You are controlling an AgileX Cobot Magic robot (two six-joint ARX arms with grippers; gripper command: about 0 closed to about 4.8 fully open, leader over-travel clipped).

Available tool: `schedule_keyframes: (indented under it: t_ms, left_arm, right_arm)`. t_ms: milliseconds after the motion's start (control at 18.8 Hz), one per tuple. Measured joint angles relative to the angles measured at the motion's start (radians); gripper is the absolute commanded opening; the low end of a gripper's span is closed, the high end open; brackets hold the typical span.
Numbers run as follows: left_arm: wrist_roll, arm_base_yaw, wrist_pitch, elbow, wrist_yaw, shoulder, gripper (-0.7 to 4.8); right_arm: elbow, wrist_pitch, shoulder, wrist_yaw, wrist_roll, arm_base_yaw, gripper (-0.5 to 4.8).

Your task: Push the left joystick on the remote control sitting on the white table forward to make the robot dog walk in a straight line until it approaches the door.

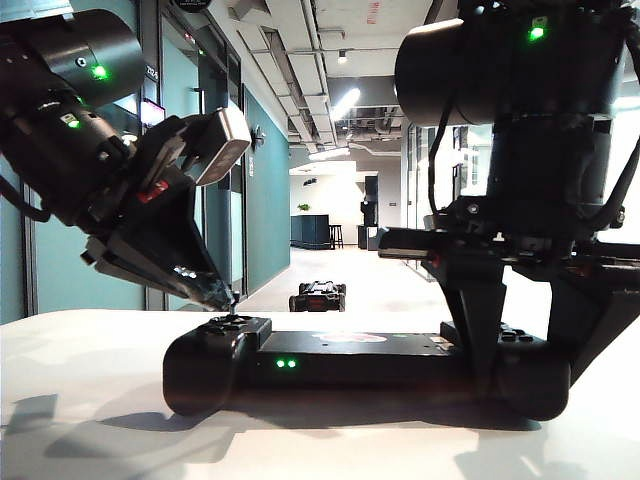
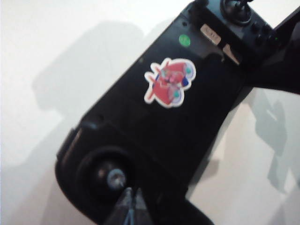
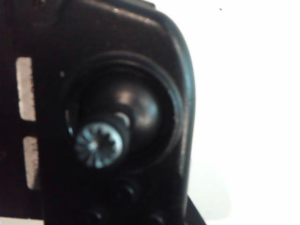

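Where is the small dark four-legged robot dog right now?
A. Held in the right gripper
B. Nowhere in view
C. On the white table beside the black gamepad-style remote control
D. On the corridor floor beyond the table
D: in the exterior view the small dark four-legged robot dog sits on the corridor floor beyond the white table, past the black gamepad-style remote control.

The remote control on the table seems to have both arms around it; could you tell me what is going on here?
The remote control lies on the white table. The left gripper, fingers pinched together, has its tip at the left joystick. The right gripper straddles the controller's other end, jaws apart around its body, its camera looking straight down on the right joystick. Down the corridor, the robot dog sits low on the floor.
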Motion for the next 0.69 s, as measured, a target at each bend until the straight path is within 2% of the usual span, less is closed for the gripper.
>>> schedule_keyframes:
  t_ms: [266, 692]
  left_arm:
    - [0.000, 0.000, 0.051, 0.000, 0.045, 0.042, -0.06]
    - [-0.023, 0.000, 0.095, 0.000, 0.025, 0.048, -0.06]
  right_arm:
    - [0.000, 0.000, 0.000, 0.001, -0.002, 0.000, 1.79]
    - [0.000, 0.000, 0.000, 0.000, -0.001, -0.001, 1.79]
